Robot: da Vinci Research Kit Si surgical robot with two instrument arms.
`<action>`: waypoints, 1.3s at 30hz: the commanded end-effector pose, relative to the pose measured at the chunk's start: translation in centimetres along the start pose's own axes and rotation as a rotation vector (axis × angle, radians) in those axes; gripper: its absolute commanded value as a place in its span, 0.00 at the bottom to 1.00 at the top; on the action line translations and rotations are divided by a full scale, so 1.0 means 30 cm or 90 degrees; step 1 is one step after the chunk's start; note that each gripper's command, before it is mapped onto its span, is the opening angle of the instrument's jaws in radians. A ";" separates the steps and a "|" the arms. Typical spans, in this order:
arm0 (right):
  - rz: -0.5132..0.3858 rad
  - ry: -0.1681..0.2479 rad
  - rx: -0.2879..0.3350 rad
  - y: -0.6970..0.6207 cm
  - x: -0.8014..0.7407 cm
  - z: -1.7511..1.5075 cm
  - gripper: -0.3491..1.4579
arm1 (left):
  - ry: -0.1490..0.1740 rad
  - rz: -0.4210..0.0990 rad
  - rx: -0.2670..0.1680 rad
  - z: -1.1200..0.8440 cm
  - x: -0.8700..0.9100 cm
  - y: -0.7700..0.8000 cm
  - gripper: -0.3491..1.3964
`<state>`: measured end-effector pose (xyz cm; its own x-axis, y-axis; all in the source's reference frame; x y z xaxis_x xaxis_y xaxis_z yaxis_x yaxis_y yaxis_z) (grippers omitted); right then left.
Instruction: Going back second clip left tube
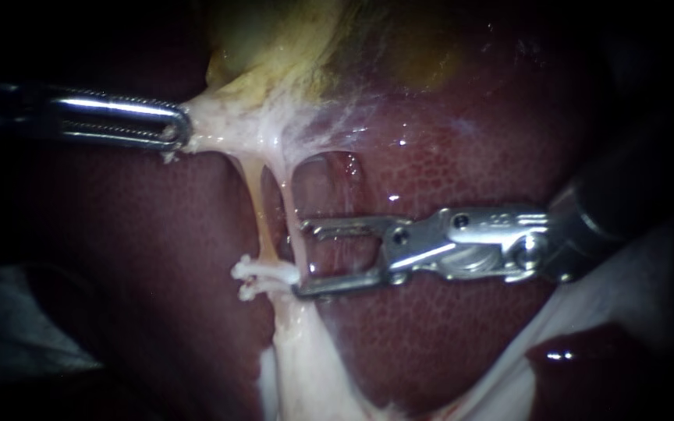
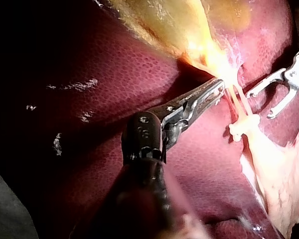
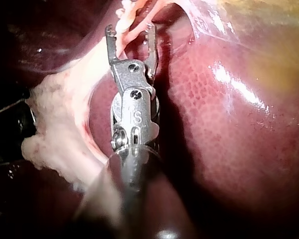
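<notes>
The right instrument (image 1: pixel 303 260) is the nearer one to the work. Its shaft enters from 3 o'clock and its jaws stand wide apart, gripping nothing. They open toward 9 o'clock. The left tube (image 1: pixel 255 206) is a thin pale strand over the liver (image 1: pixel 446 335), and its long axis runs from about 12 o'clock down to 6, nearly square to the jaws' line. At its lower end sits the white clip (image 1: pixel 263 274), just beside the tip of the lower jaw, at 9 o'clock from the mouth. Whether this is one clip or two packed close together cannot be told.

The right wrist view shows the same instrument (image 3: pixel 130 30) with a pale strand (image 3: pixel 123 37) standing in the gap between its jaws and no closure on it.

The left instrument (image 1: pixel 177 129) comes in from 9 o'clock, and its jaws are clamped on whitish tissue below the gallbladder (image 1: pixel 290 47), drawing it toward 9 o'clock. It lies well apart from the clip. In the left wrist view its tip (image 2: pixel 219 85) is beside the strands, with the clip (image 2: pixel 241 128) ahead of it.

A clean exit for the right instrument looks like a straight pull along its own shaft toward 3 o'clock, with the jaws left wide so neither tip catches the clip.
</notes>
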<state>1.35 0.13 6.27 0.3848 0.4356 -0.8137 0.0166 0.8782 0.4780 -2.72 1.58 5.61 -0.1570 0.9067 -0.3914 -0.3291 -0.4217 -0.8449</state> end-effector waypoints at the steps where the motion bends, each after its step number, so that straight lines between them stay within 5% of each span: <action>1: -0.012 -0.008 -0.003 -0.0003 0.0000 -0.004 0.47 | 0.000 0.000 0.000 -0.0001 0.0001 0.0000 0.00; 14: -0.053 -0.025 -0.015 0.0020 0.0030 -0.035 0.47 | 0.001 0.001 0.002 0.0005 0.0001 -0.0018 0.00; 22: -0.062 -0.038 -0.005 0.0008 0.0033 -0.037 0.47 | 0.008 0.008 0.010 0.0085 -0.0056 -0.0065 0.00; 29: -0.070 -0.040 -0.001 0.0006 0.0030 -0.037 0.47 | -0.007 0.016 0.008 0.0188 -0.0108 -0.0113 0.00; 39: -0.074 -0.039 0.005 0.0002 0.0031 -0.037 0.47 | -0.009 0.017 0.007 0.0207 -0.0113 -0.0123 0.00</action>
<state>0.34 0.40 5.82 0.4356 0.3165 -0.8427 0.0727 0.9207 0.3834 -3.12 1.43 6.28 -0.1797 0.8951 -0.4080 -0.3344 -0.4456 -0.8304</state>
